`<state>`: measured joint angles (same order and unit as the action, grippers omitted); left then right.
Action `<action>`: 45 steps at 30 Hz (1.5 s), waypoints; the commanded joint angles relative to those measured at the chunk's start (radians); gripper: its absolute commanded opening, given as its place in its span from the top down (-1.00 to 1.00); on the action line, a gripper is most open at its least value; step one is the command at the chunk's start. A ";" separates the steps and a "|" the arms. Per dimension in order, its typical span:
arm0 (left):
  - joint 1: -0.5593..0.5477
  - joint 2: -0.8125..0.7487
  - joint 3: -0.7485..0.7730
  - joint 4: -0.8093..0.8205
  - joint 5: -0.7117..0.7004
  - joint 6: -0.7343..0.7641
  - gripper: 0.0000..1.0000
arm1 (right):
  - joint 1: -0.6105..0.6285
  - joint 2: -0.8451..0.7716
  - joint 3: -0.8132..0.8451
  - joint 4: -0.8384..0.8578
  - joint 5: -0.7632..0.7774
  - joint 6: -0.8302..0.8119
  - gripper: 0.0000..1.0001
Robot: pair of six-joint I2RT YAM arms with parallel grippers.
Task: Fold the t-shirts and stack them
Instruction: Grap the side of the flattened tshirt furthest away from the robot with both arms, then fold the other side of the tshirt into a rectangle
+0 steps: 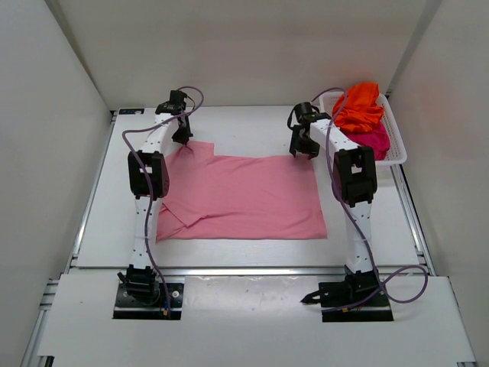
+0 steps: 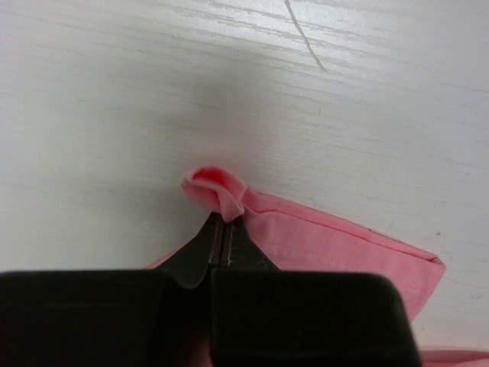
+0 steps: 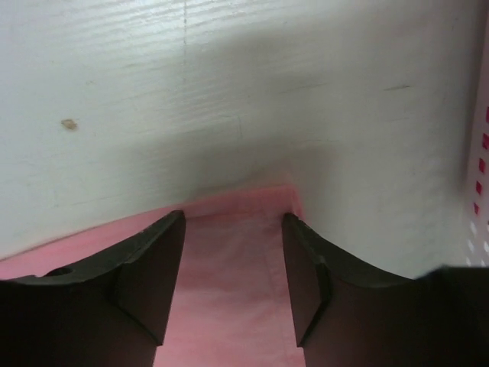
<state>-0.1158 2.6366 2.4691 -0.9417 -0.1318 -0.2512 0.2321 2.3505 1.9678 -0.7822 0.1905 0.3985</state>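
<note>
Top view: light pink t-shirt (image 1: 244,200) spread flat on tabletop (image 1: 252,130) between arms, near-left corner folded over. Left claw (image 1: 182,138) at shirt's far-left corner; right claw (image 1: 305,150) over far-right corner. Orange t-shirt (image 1: 359,107) heaped against magenta t-shirt (image 1: 374,141) in white mesh basket (image 1: 399,149) (far right of tabletop).

Left wrist view: left claw (image 2: 225,222) clenched, small curl of pink hem pinched between tips.

Right wrist view: right claw (image 3: 233,222) released, fingers apart, straddling shirt corner lying flat on tabletop.
</note>
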 commanded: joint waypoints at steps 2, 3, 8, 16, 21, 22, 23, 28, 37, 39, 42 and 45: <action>-0.027 -0.040 -0.013 -0.022 0.001 0.030 1.00 | 0.010 0.041 0.068 -0.052 0.047 0.043 0.13; -0.027 -0.040 -0.012 -0.020 0.000 0.033 1.00 | 0.010 0.043 0.062 -0.060 0.041 0.048 0.23; -0.024 -0.041 -0.004 -0.025 0.018 0.032 1.00 | 0.006 0.026 0.052 -0.043 0.052 0.040 0.98; -0.024 -0.177 -0.051 -0.002 0.058 0.070 1.00 | 0.026 -0.029 0.082 -0.052 0.102 -0.038 1.00; -0.024 -0.297 -0.188 0.040 0.066 0.081 1.00 | 0.039 -0.103 0.020 -0.022 0.112 -0.049 1.00; -0.022 -0.332 -0.244 0.050 0.061 0.082 1.00 | 0.045 -0.127 -0.004 -0.019 0.109 -0.044 1.00; -0.018 -0.377 -0.275 0.053 0.061 0.086 1.00 | 0.041 -0.152 -0.015 -0.002 0.106 -0.046 1.00; -0.015 -0.579 -0.617 0.199 0.047 0.086 1.00 | 0.052 -0.249 -0.187 0.055 0.102 -0.046 1.00; -0.024 -0.792 -0.947 0.267 0.023 0.078 1.00 | 0.035 -0.404 -0.444 0.166 0.053 -0.032 1.00; -0.025 -0.852 -0.996 0.279 0.018 0.070 1.00 | 0.041 -0.451 -0.507 0.213 0.043 -0.032 1.00; -0.022 -0.929 -1.091 0.290 0.012 0.073 1.00 | 0.061 -0.506 -0.593 0.238 0.044 -0.030 1.00; -0.015 -0.996 -1.162 0.296 0.000 0.073 1.00 | 0.072 -0.551 -0.653 0.250 0.058 -0.024 1.00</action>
<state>-0.1345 1.7546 1.3460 -0.6788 -0.1085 -0.1768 0.2882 1.8835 1.3460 -0.5995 0.2283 0.3660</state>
